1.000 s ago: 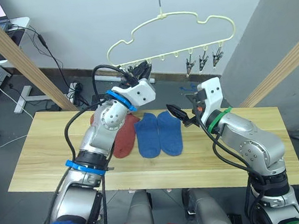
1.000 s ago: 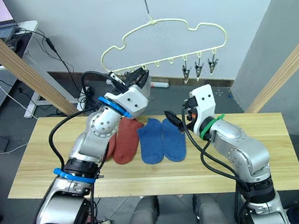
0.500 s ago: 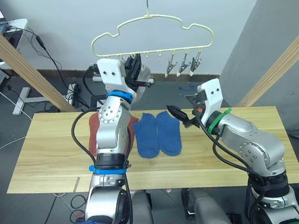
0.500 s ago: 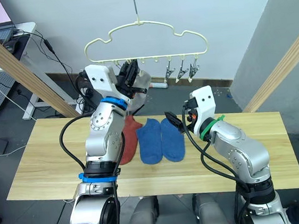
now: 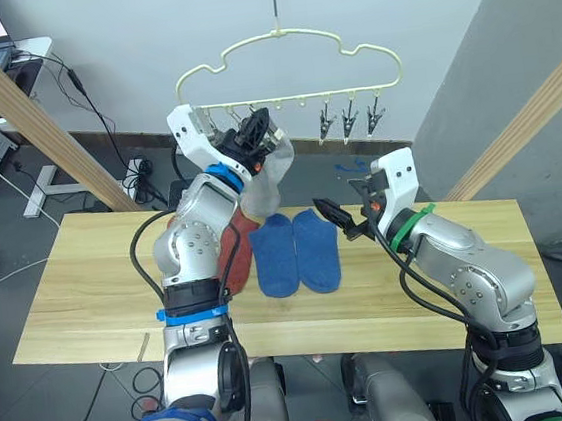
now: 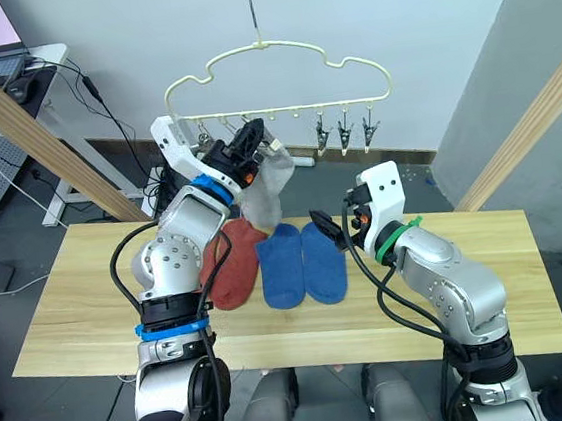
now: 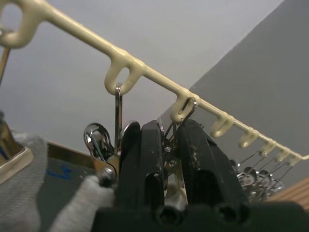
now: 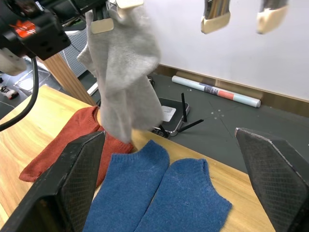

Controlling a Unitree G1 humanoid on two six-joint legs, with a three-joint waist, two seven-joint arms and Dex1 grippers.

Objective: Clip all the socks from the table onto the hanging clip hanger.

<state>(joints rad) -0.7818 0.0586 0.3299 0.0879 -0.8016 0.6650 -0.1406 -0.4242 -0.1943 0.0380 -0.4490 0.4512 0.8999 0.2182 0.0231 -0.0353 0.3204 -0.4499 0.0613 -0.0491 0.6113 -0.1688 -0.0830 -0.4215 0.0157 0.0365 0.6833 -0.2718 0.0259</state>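
Note:
The pale yellow clip hanger (image 5: 284, 36) hangs above the far edge of the table (image 5: 88, 291). My left gripper (image 5: 257, 129) is raised to its row of clips, and the left wrist view shows both black fingers (image 7: 144, 164) pinched shut on a metal clip (image 7: 170, 157). A light grey sock (image 5: 267, 175) dangles from the clips right beside that gripper. Two blue socks (image 5: 297, 253) lie flat side by side at mid-table, with two rust-red socks (image 5: 230, 264) to their left. My right gripper (image 5: 342, 219) hovers open just right of the blue socks, holding nothing.
Three free clips (image 5: 351, 119) hang at the hanger's right end. Slanted wooden poles (image 5: 34, 106) (image 5: 528, 119) rise at both sides of the table. A white desk (image 5: 13, 53) with cables stands on the floor at the far left.
The hanger swung left and then settled. My left arm lifted its elbow and turned at the clips. The grey sock now hangs in plain view. The right arm stayed put.

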